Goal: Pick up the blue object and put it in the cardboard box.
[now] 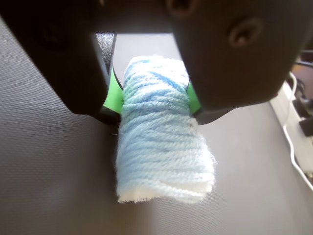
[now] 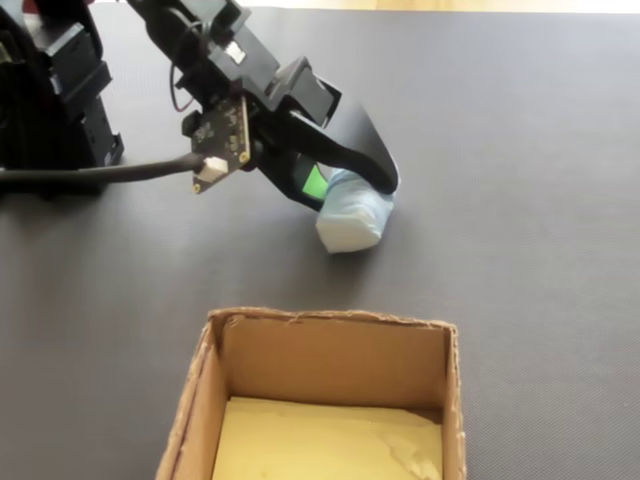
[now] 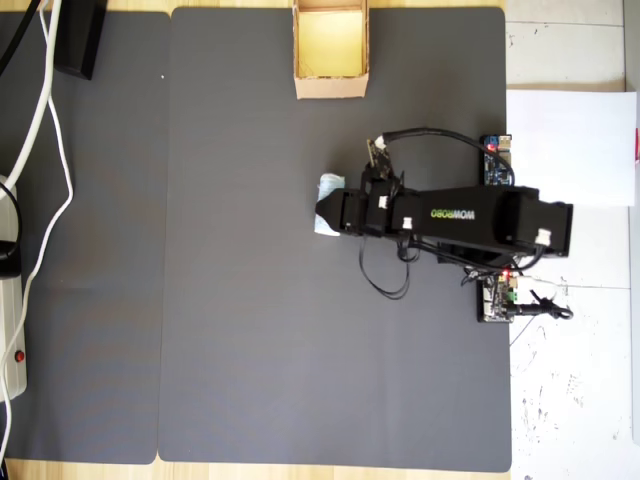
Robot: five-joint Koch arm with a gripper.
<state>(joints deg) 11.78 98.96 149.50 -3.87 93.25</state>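
**Yarn roll clamped on the mat, box apart from it**

Your landmark is the gripper; items are listed outward from it.

1. Blue roll. Pale blue and white, wound yarn. In the wrist view you see it pinched at its middle between the two black jaws, whose green pads press into its sides. The jaws are closed on it to the width of the roll. Its free end sticks out past the jaw tips. In the fixed view the roll sits under the gripper with its lower end down at the mat; you cannot tell whether it is touching or just above.

2. Grey mat. It lies under the gripper and all round it.

3. Cardboard box. In the overhead view it stands at the mat's top edge, well apart from the gripper, open side up, yellowish floor bare. In the fixed view the box is nearest the camera.

4. White cable. It runs beyond the mat's edge, at the right of the wrist view.
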